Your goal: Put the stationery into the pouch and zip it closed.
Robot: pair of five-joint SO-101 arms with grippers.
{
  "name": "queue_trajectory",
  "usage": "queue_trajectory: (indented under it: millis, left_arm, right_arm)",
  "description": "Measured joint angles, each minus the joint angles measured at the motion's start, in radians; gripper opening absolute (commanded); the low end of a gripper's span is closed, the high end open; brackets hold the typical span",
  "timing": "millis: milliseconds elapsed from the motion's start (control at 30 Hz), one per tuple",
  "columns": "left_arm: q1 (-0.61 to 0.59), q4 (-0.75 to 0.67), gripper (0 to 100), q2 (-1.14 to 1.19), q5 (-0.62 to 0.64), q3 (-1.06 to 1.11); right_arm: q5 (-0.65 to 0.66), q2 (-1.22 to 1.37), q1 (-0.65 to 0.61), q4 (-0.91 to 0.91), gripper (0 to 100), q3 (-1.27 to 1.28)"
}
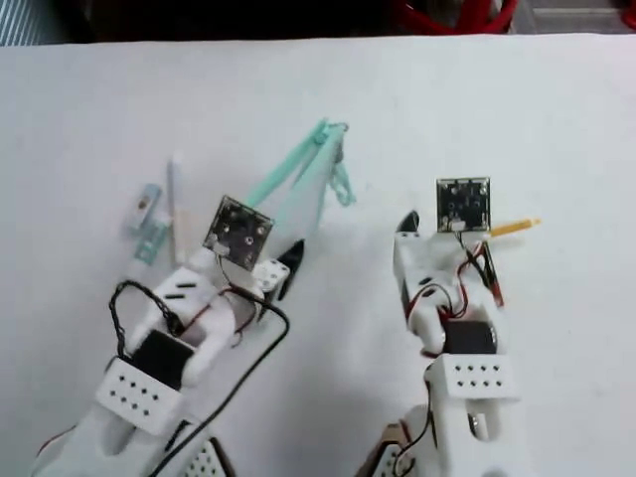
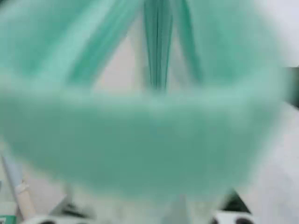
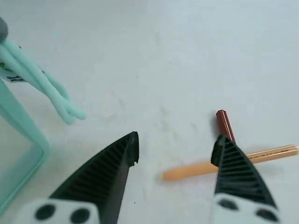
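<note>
- Pouch (image 1: 306, 194): soft, light, apt to buckle; lies on the worktop (image 1: 556, 119) at the left end effector (image 1: 285, 264), whose hold cannot be told
- Right end effector (image 3: 177, 142): wide open, empty
- Pencil (image 3: 191, 170): beneath it; stiff, slim, rolls easily; best taken mid-shaft

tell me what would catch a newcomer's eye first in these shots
The mint-green pouch grabs attention first, stretching diagonally across the middle of the white table. Next comes the right gripper, open over an orange pen with a brown pen beside it, on the table's right side.
</note>
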Motion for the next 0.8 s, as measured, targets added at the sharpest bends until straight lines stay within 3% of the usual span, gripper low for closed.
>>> queue_trajectory:
  millis: [200,433,800]
  left_arm:
    - [-0.015,0.144,17,0.0,0.009,-0.077]
    - [-0.052,0.166,17,0.0,0.009,-0.084]
    - [-0.064,0.166,17,0.0,0.012,-0.084]
  right_arm:
    - [0.0,0.0,0.015,0.018,25.1,-0.017]
    - [-0.017,0.003,0.083,0.276,25.1,-0.218]
    - [0.224,0.13,0.249,0.689,25.1,-0.635]
